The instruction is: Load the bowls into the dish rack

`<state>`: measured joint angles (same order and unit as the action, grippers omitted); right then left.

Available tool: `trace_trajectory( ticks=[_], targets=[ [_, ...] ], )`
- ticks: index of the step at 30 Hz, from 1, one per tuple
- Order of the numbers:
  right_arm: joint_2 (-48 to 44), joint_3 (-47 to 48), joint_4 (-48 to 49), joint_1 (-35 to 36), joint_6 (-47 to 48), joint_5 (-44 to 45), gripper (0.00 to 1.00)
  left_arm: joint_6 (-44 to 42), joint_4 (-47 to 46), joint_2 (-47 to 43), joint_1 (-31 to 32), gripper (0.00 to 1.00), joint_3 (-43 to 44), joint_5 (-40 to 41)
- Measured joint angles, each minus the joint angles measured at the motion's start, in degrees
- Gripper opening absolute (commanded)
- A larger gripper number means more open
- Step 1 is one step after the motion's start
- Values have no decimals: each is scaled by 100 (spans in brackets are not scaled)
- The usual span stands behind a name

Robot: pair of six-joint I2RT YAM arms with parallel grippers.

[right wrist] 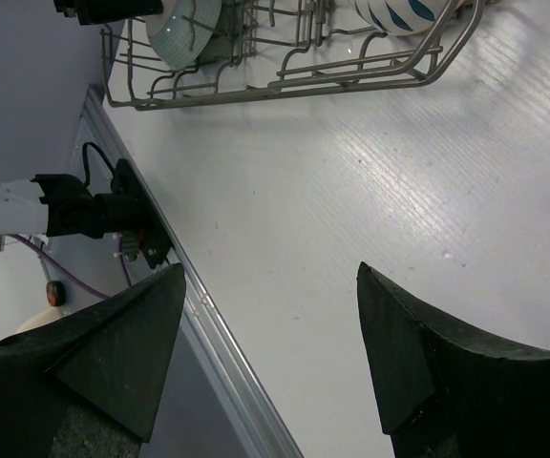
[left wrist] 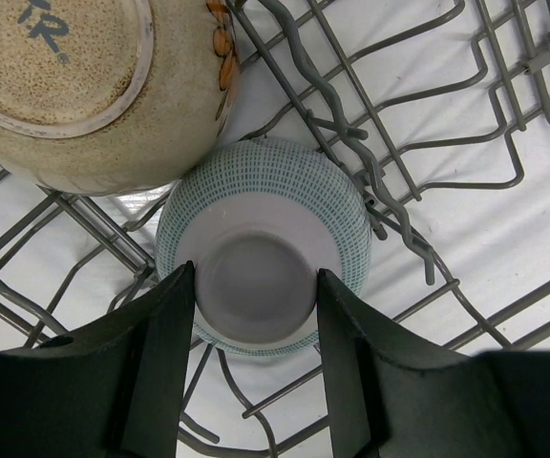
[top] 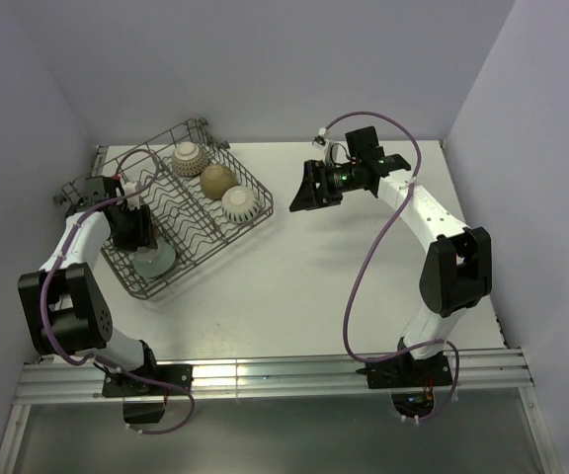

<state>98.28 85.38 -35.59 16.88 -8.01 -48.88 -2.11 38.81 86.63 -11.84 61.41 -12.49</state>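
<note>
Left gripper is pinching the teal bowl: the matte black fingers sit on either side of its plain grey foot ring, touching it. The bowl is round glazed ceramic with a fine teal grid print on white, and its foot faces the wrist camera. It sits inside the dish rack at the near-left end, down among the tines. The rack is grey metal wire, rectangular, with raised sides, wavy cross-wires and rows of upright prongs. Just beside the teal bowl in the left wrist view is a bigger speckled bowl: sandy stoneware with a ribbed lower wall, an orange petal motif on the side and an unglazed base. Blue hand-painted lettering on that base is cut off by the frame; only an "R" reads clearly. The far row of the rack holds a dotted bowl, a tan bowl and a cream ribbed bowl, all dome-up. I can't tell which of these is the speckled one. Right gripper is spread wide with nothing between its jaws, over the bare white ribbed table. It is right of the rack and clear of it.
</note>
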Motion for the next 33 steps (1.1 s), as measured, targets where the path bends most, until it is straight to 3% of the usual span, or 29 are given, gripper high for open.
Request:
trace_trajectory(
  ticks=[11, 17, 22, 26, 30, 31, 33],
  targets=[
    [0, -2, -2, 0, 4, 2, 80, -4, -90, 0, 133, 0, -79, 186],
    [0, -2, -4, 0, 13, 7, 80, -26, -118, 0, 153, 11, -107, 175],
    [0, -2, -9, 0, 24, 20, 80, -35, -118, 11, 155, 27, -107, 162],
    [0, -2, -20, 0, 26, 44, 81, -46, -111, 9, 155, 53, -105, 160],
    [0, -2, -37, 0, 28, 92, 82, -83, -109, -7, 155, 60, -105, 153],
    [-2, -2, -48, 0, 35, 103, 82, -101, -105, -7, 155, 70, -105, 153],
    [-4, -2, -68, 0, 46, 127, 82, -140, -79, -7, 155, 73, -107, 160]
  ],
)
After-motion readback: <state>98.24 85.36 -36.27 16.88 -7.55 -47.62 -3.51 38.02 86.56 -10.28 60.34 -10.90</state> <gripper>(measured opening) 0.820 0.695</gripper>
